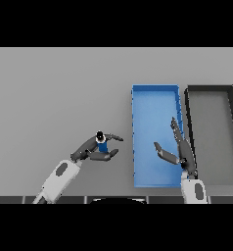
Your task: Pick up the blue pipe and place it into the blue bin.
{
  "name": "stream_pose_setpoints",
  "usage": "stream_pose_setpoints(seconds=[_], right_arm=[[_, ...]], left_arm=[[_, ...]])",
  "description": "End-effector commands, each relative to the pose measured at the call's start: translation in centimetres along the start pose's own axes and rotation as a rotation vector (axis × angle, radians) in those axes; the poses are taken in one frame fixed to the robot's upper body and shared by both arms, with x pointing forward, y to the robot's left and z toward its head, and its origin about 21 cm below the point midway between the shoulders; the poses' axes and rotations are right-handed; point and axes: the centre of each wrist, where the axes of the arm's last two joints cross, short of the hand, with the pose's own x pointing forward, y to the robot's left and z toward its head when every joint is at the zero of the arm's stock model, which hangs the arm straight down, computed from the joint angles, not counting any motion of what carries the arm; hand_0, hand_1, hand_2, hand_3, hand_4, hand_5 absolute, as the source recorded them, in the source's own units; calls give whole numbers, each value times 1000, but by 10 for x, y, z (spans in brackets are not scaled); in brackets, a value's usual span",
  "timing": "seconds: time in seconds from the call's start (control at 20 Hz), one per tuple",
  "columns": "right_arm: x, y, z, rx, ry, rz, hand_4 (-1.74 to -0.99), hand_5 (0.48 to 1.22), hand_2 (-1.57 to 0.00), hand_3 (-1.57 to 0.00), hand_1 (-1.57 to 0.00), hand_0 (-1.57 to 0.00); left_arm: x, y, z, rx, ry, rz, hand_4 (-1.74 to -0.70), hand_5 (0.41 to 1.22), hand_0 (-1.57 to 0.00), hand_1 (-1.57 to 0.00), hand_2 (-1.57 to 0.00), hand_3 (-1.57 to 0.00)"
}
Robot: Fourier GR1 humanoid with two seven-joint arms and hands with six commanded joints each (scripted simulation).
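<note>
Head view: left hand [96,149] curls around the blue pipe [102,146] on the desk [55,93], left of the blue bin [154,98]. Right hand [179,149] hovers open above the bin. Lift and placement remain.

So that's one blue pipe [102,145], two bins on the table [59,93] (one blue bin [153,105], one dark grey bin [211,132]), plus two hands, the left hand [91,149] and the right hand [179,152].

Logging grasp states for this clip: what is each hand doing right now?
Left hand: still open around the pipe, left of the blue bin.
Right hand: open, holding nothing, over the bin.
</note>
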Motion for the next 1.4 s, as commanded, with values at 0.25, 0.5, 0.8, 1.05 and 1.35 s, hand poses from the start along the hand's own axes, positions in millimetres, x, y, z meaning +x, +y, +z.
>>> stream_pose_setpoints(seconds=[0.25, 0.5, 0.8, 1.05, 1.35], right_arm=[[4, 0, -5, 2, -7, 7, -1260, 614, 1, 1, 1, 1], [3, 3, -7, 5, 8, 11, -1245, 621, 1, 1, 1, 1], [-2, 0, -3, 11, 17, 46, -1221, 631, 1, 1, 1, 1], [-3, -2, -1, 5, -3, 41, -1208, 640, 1, 1, 1, 1], [0, -3, 8, -28, 8, 20, -1174, 629, 1, 1, 1, 1]], left_arm=[[-3, -15, -2, 41, -30, 10, -1604, 1092, -1201, -1250, -1285, -1215], [9, -25, -7, 43, -146, -17, -1690, 1179, -1450, -1466, -1477, -1386], [53, -31, -12, -18, -288, -23, -1720, 1210, -1539, -1543, -1546, -1441], [79, -27, -16, -65, -276, -40, -1726, 1217, -1561, -1562, -1563, -1445], [79, -33, -15, -85, -244, -46, -1729, 1219, -1568, -1569, -1569, -1443]])
